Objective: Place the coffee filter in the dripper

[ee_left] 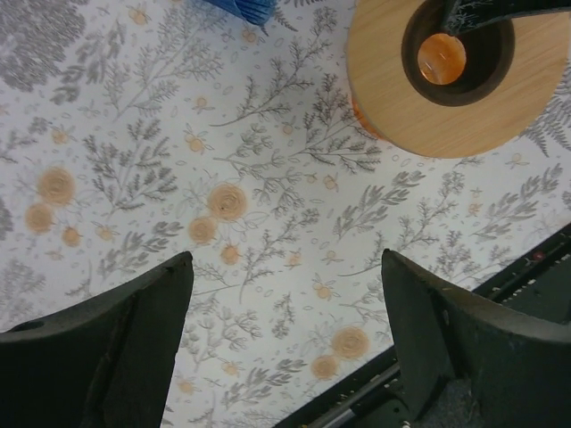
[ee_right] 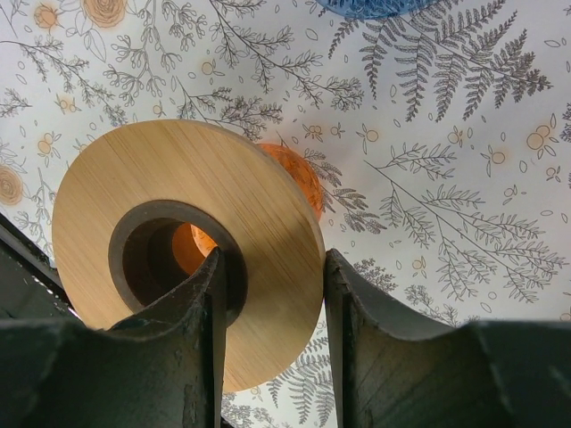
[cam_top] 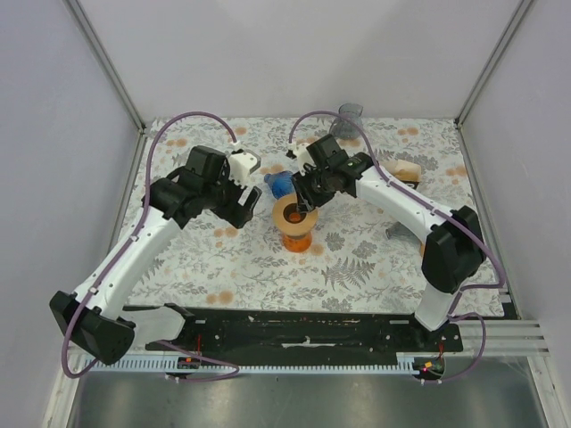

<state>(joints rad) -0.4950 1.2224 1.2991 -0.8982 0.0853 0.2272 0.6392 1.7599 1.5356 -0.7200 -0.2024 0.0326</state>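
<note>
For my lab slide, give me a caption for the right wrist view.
Right gripper, jaws straddling the wooden rim of the orange dripper, on a floral tablecloth.

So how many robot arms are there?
2. The left arm hovers over the flowery table, left of the dripper; the right arm reaches the dripper's wooden ring from the right. None seem hidden.

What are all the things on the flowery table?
orange dripper with wooden ring: one, orange and tan, middle
blue ribbed object: one, blue, behind dripper
clear grey cup: one, grey, far edge
pale tan object: one, tan, right side
small grey object: one, grey, right, beside arm
flowery tablecloth: one, white-grey-orange, covering table
left gripper: one, black, open, left of dripper
right gripper: one, black, closed across dripper's ring
</note>
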